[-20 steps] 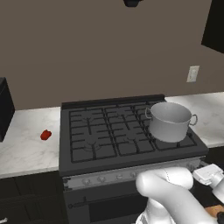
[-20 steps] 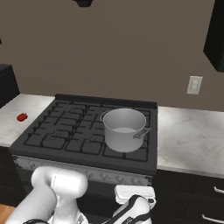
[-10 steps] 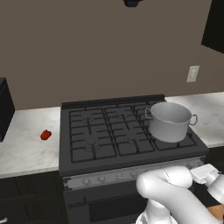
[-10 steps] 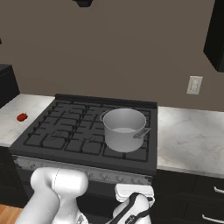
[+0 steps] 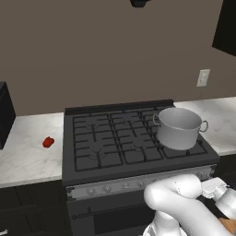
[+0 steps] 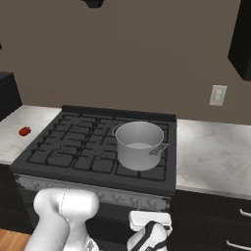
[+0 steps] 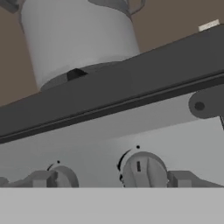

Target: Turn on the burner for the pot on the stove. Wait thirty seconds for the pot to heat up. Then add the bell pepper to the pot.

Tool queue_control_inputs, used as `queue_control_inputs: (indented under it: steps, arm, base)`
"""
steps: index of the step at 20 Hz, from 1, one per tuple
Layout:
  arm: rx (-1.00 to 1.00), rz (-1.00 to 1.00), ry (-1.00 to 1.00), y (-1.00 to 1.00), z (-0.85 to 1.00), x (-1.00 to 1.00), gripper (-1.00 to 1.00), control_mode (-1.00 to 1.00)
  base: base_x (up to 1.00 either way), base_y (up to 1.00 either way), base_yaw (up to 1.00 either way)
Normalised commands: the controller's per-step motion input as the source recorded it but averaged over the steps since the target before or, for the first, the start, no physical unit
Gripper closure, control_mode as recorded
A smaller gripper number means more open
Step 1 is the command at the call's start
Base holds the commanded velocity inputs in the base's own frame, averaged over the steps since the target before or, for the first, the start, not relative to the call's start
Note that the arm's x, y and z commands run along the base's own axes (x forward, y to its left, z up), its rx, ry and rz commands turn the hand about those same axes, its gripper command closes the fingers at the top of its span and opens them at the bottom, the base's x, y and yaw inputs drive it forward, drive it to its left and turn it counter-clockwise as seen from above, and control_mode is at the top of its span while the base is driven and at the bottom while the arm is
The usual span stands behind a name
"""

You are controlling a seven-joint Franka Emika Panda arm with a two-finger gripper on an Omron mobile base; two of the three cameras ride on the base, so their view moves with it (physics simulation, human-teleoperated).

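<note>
The silver-grey pot stands on the black stove at its front right, and it hides the burner beneath. The small red bell pepper lies on the counter left of the stove. My gripper is low in front of the stove's knob panel, below the pot. It is open, its fingertips spread wide. A grey knob sits between them, untouched, and a second knob is to its left. The white hand hangs by the stove's right front.
A marble counter runs right of the stove with dark drawers below. A wall outlet is above it. A black appliance stands at the far left of the left counter. My white arm crosses in front of the oven door.
The hand has shifted slightly toward the stove's knob panel. The pot and the bell pepper have not moved.
</note>
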Motion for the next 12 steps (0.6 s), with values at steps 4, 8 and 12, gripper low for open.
queue_control_inputs:
  steps: [4,8,12]
  arm:
    - [0.00,0.00,0.00,-0.08,-0.11,0.18,-1.00,-1.00]
    - [0.00,-0.01,0.00,-0.13,-0.01,0.29,-1.00,-1.00]
    - [0.00,-0.02,0.00,-0.16,0.00,0.31,-1.00,-1.00]
  base:
    - [0.00,0.00,0.00]
    - [0.00,0.00,0.00]
    - [0.00,0.00,0.00]
